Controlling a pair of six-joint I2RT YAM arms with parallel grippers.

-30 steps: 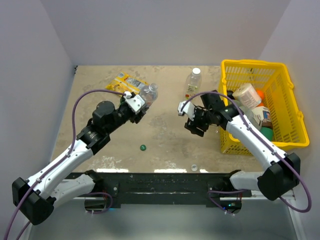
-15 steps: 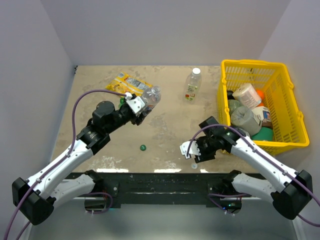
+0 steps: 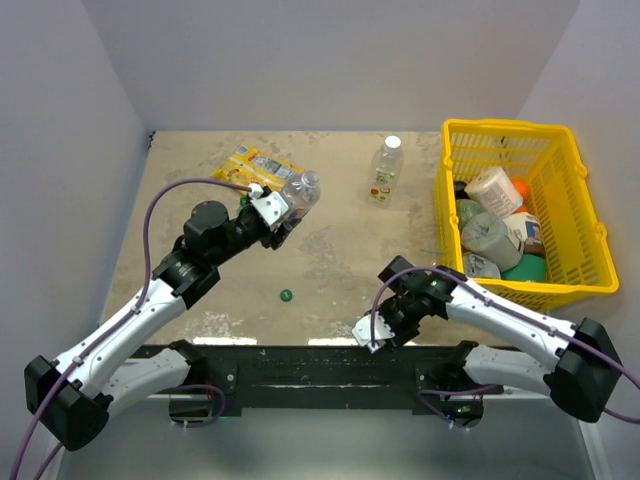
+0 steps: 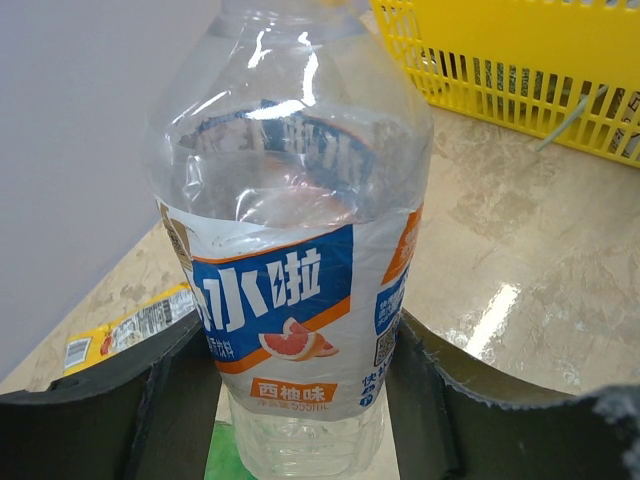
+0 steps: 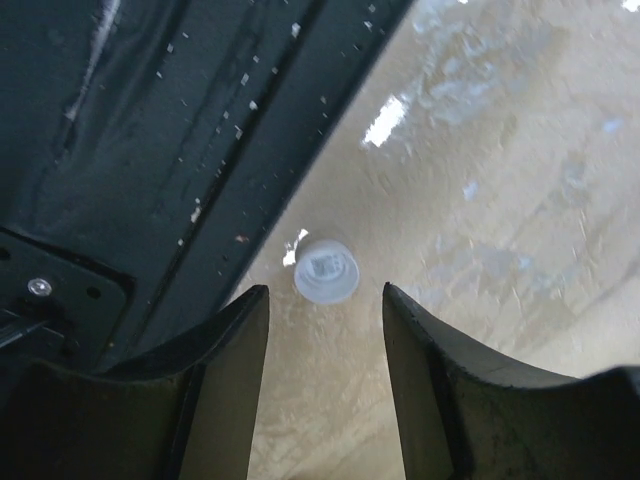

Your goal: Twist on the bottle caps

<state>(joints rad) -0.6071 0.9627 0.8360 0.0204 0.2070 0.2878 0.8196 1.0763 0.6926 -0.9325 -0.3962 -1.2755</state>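
Observation:
My left gripper (image 3: 280,212) is shut on a clear bottle (image 3: 300,189) with a blue and white label. In the left wrist view the fingers (image 4: 170,410) press both sides of the bottle (image 4: 295,300), and its top is cut off. A bit of green (image 4: 222,458) shows under it. My right gripper (image 3: 383,320) is open and low at the table's front edge. In the right wrist view a white cap (image 5: 325,268) lies on the table just ahead of its fingertips. A dark green cap (image 3: 286,295) lies in the middle front. A second clear bottle (image 3: 386,166) stands capped at the back.
A yellow basket (image 3: 575,170) full of bulkier containers stands at the right. A yellow snack packet (image 3: 250,163) lies behind the left gripper. The black base rail (image 5: 150,140) runs right beside the white cap.
My right arm has swung from the middle of the table to the front edge and come down over the white cap. The left arm has held still with the bottle.

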